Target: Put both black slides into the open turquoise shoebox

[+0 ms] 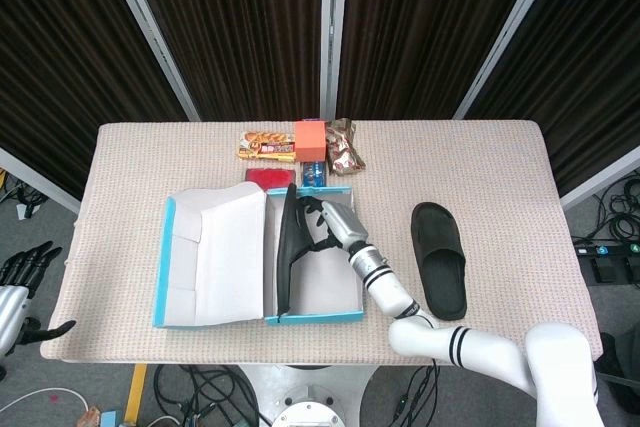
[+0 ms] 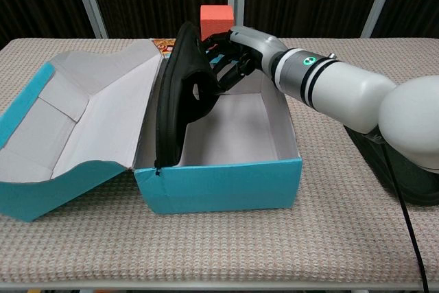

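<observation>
My right hand (image 1: 328, 222) (image 2: 230, 60) grips a black slide (image 1: 288, 252) (image 2: 180, 94) by its strap. The slide stands on its edge inside the open turquoise shoebox (image 1: 345, 316) (image 2: 219, 186), against the box's left wall, its heel end down by the front wall. The second black slide (image 1: 440, 257) (image 2: 405, 169) lies flat on the table to the right of the box, partly hidden by my forearm in the chest view. My left hand (image 1: 22, 269) hangs off the table's left edge, its fingers apart and holding nothing.
The box lid (image 1: 215, 257) (image 2: 75, 128) lies folded open to the left. Behind the box sit an orange block (image 1: 310, 137) (image 2: 215, 17), snack packets (image 1: 267, 146) and a red packet (image 1: 265, 178). Bare tablecloth (image 1: 510, 187) stretches to the right.
</observation>
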You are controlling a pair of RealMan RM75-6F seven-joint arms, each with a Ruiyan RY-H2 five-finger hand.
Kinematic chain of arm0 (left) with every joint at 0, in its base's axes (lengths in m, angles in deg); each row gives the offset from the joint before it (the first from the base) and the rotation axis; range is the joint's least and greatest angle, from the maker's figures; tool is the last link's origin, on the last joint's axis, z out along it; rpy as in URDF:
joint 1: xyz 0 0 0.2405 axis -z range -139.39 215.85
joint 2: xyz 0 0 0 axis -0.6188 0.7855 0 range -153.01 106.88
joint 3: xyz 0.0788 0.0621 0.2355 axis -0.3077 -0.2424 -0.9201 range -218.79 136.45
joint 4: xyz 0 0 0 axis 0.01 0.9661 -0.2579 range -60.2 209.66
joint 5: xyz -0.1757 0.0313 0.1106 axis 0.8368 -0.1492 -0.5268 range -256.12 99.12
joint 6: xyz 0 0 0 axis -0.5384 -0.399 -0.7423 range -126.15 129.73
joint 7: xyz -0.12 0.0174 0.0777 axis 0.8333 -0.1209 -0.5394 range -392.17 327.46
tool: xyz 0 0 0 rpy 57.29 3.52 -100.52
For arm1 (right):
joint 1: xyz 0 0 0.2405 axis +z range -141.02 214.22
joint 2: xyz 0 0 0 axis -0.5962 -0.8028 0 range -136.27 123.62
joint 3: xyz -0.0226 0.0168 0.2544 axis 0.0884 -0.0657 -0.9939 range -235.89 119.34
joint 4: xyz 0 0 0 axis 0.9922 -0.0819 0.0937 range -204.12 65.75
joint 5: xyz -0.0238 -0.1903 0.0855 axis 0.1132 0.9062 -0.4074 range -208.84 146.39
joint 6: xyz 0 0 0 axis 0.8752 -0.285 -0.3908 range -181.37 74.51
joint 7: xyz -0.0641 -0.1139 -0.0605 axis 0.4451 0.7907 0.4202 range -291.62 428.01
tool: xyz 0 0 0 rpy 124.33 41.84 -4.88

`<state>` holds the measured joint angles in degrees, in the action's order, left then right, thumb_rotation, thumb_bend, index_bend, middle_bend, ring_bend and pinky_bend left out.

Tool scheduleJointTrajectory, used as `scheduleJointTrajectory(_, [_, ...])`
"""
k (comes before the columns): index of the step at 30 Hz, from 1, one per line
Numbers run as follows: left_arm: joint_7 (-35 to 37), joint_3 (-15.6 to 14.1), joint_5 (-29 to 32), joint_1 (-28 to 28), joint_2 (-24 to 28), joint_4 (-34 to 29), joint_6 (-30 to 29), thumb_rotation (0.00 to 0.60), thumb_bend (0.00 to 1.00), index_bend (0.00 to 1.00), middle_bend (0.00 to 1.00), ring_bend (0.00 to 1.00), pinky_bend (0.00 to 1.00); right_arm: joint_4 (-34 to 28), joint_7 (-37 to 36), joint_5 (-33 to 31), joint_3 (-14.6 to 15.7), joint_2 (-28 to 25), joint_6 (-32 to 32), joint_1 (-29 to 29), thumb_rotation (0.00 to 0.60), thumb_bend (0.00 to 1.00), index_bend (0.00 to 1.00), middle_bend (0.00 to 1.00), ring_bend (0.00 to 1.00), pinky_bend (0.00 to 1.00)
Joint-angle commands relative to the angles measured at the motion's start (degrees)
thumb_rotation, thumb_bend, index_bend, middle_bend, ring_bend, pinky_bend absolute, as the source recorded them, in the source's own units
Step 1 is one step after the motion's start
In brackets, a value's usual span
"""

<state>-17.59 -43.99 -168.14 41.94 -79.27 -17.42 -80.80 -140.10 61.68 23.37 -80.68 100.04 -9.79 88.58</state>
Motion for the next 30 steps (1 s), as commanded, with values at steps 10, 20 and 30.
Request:
scheduleJointTrajectory(10, [1.5, 0.3, 0.3, 0.0, -0.3, 0.9, 0.0, 0.6, 0.02, 0.07, 0.02, 0.0, 0.0, 0.6, 11.9, -5.4, 1.0, 0.0, 1.0, 3.7, 0.6, 0.23, 0.44, 0.44, 0.27, 0.42])
scheduleJointTrajectory(20, [3.2, 0.4, 0.5, -0.2, -0.3, 1.7, -0.1, 0.6, 0.02, 0.07, 0.02, 0.0, 0.0, -1.3, 23.1, -15.7, 1.8, -1.0, 0.2, 7.4, 0.6, 0.23, 0.44, 0.44, 0.27, 0.42])
scheduleJointTrajectory(30, [3.5, 0.4, 0.3, 0.0, -0.2, 1.7, 0.1, 0.6, 0.02, 0.07, 0.02, 0.0, 0.0, -5.3, 27.8, -26.4, 2.6, -3.3, 0.5, 9.4, 0.6, 0.23, 0.44, 0.44, 0.27, 0.42])
